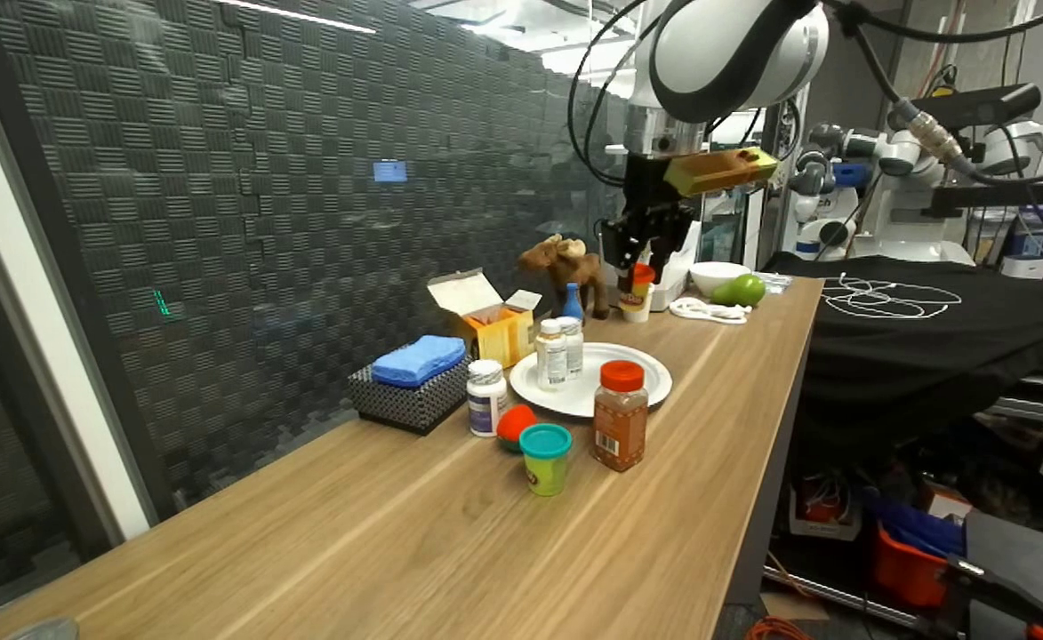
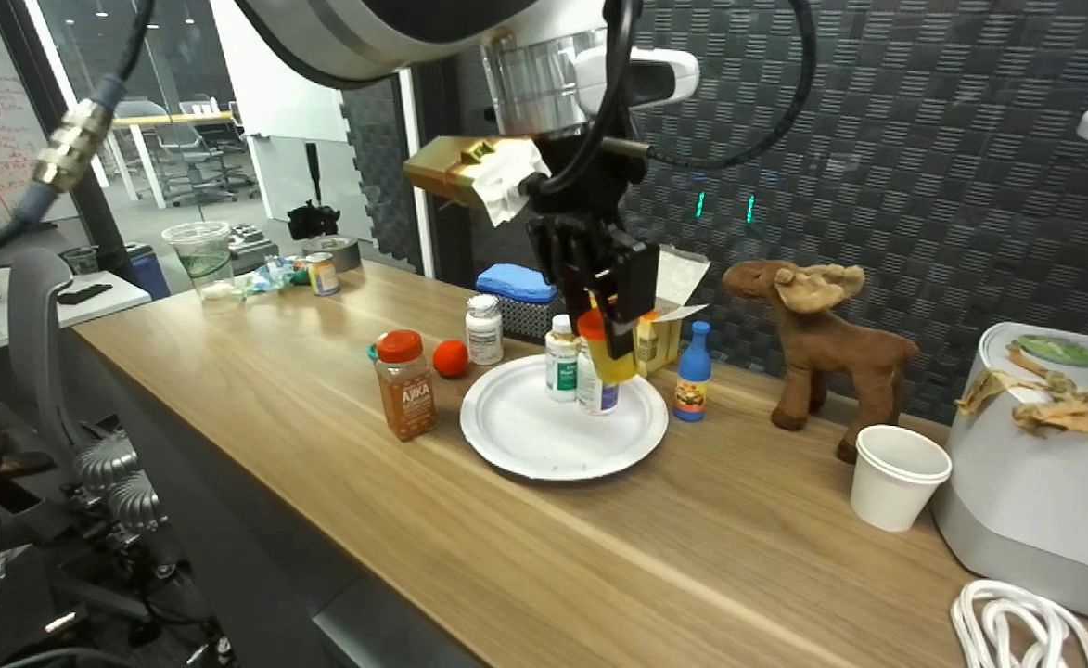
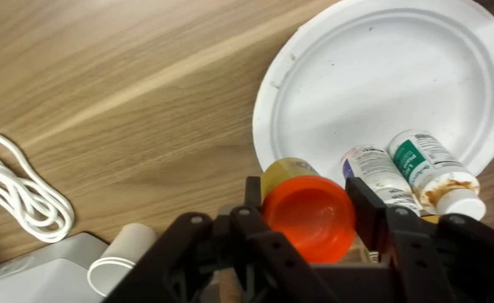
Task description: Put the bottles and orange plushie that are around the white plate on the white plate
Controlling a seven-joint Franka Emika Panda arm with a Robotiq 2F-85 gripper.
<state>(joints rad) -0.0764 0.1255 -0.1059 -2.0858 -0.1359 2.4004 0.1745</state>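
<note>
My gripper point(image 3: 305, 198) is shut on a yellow tub with an orange-red lid point(image 3: 310, 219), tilted and held in the air; in the wrist view it overlaps the rim of the white plate point(image 3: 381, 80). Two white bottles stand on that plate: one with a green label point(image 2: 562, 360), one with a purple label point(image 2: 599, 394) partly behind the tub. Off the plate are an amber bottle with a red cap point(image 2: 406, 390) and another white bottle point(image 1: 486, 400). Between these two sits the orange plushie point(image 1: 517, 423), its green underside partly hidden by a teal-lidded tub point(image 1: 546, 458).
A blue bottle point(image 2: 692, 376), an opened yellow box point(image 1: 499, 333) and a brown moose point(image 2: 822, 343) line the wall side. A blue cloth point(image 1: 419, 358) lies on a black box. Past the moose are a paper cup point(image 2: 898, 482), white appliance point(image 2: 1044, 482) and cable point(image 3: 19, 189).
</note>
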